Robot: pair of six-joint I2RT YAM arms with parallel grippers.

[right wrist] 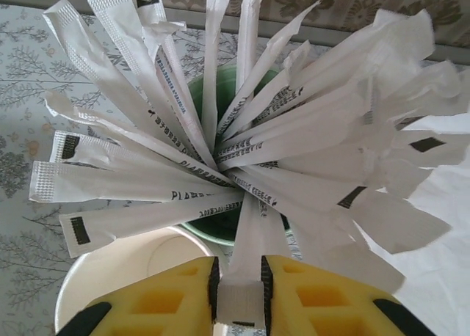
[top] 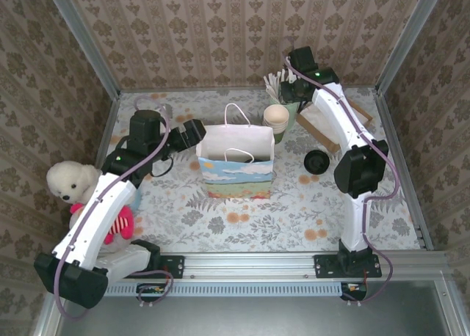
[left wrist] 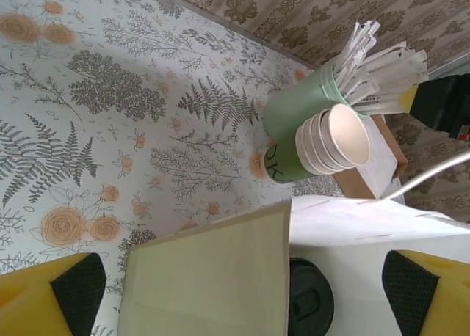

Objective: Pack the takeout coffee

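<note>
- Takeout coffee [top: 317, 161]: seen from above as a round black plastic lid, standing on the floral-patterned table [top: 220, 218], just right of the white paper bag with a landscape print [top: 236, 163] and not touching it; cup wall under the lid too hidden to describe.
- Right gripper [right wrist: 239, 277]: yellow fingers pinched narrow on the end of one white paper-wrapped straw [right wrist: 242, 240], poised over the green holder cup [right wrist: 202, 86] from which the other wrapped straws fan out.
- From the top view, that holder at the far side of the table, with the coffee well apart from the right gripper and nearer the arm bases, beside the right arm's elbow.
- Left gripper [top: 197, 130]: spread wide, nothing between its fingers, at the bag's far left corner.
- Bag between the left gripper and the coffee; in the left wrist view, the black lid low in frame, partly behind a bag panel.
- Stack of lidless green cups with cream insides [top: 277, 119]: leaning against the holder cup, just beyond the bag's right rear corner, and lying between the coffee and the right gripper.
- Brown cardboard tray [top: 323, 127]: right of the holder, under the right arm.
- White plush bear with a pink piece [top: 70, 183]: at the table's left edge, beside the left arm.
</note>
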